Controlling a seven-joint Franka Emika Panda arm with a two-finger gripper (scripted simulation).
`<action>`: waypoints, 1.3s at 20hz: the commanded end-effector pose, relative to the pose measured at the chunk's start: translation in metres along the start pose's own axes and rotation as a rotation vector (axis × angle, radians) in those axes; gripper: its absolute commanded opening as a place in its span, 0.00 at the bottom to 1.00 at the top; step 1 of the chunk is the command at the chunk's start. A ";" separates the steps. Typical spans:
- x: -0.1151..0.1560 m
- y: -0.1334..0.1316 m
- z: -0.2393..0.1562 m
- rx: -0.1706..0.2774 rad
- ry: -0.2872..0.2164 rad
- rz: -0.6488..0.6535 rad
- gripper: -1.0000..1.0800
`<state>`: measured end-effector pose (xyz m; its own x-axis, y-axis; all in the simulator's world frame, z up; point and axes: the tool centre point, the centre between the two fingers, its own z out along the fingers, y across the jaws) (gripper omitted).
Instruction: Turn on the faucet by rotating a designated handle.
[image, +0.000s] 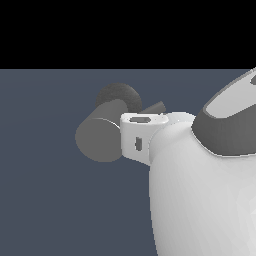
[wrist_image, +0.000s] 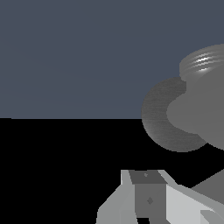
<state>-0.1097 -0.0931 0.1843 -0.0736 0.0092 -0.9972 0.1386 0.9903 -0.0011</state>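
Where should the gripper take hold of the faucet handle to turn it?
Probably on the handle, the slim rod projecting from the thick faucet body towards the exterior view's right, near its free end. The rod is thin enough to fit between fingers, and its tip is clear of the body. The gripper sits close; its jaw state isn't visible.

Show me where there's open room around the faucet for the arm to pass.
Open floor lies on the exterior view's left of the matte grey stubby cylindrical faucet and below it. The exterior view's right is crowded: the white claw and bulky arm sit against the faucet, hiding most of the thin grey rod handle.
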 end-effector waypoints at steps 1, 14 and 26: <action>-0.023 0.020 0.001 -0.031 -0.044 0.000 0.00; -0.059 0.049 -0.001 -0.044 -0.067 0.000 0.00; -0.057 0.059 -0.005 -0.019 -0.025 0.000 0.00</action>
<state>-0.1069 -0.0577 0.2239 -0.0682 -0.0194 -0.9975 0.1424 0.9894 -0.0290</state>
